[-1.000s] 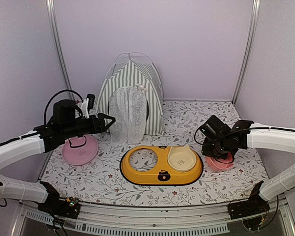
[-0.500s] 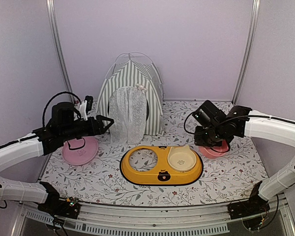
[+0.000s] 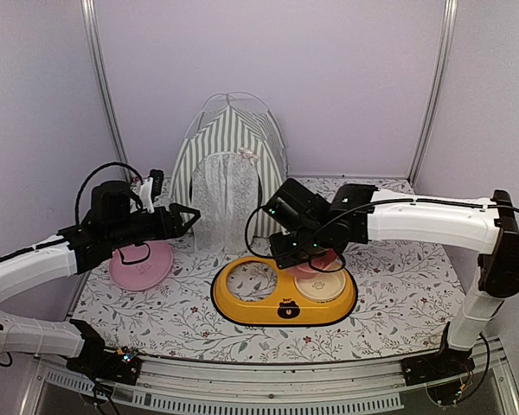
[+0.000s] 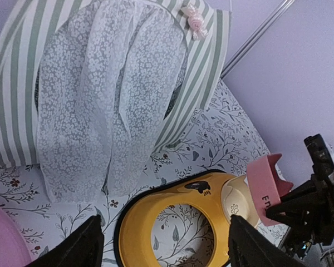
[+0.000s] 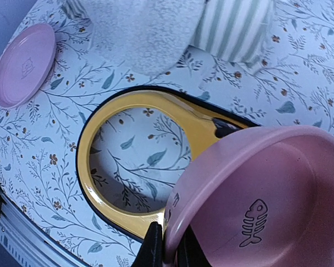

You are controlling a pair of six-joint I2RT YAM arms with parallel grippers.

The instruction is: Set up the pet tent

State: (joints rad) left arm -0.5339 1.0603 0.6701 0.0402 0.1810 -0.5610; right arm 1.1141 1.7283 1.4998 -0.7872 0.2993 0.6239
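The left hand (image 3: pixel 187 216) is released, its fingers spread wide and holding nothing. Just ahead of it the grey-green and white striped fabric pet tent (image 3: pixel 233 143) stands upright on the floral-printed tabletop (image 3: pixel 406 303). The tent's white lace door curtain (image 3: pixel 225 203) hangs nearest the fingertips. A flat round pink plate (image 3: pixel 141 264) lies beneath that hand's wrist. The right hand (image 3: pixel 304 252) is clenched on the rim of a glossy pink bowl with a fish drawing (image 5: pixel 256 200). The bowl is tilted above the yellow oval two-hole feeder stand (image 3: pixel 281 298), and the tent stands beyond this hand.
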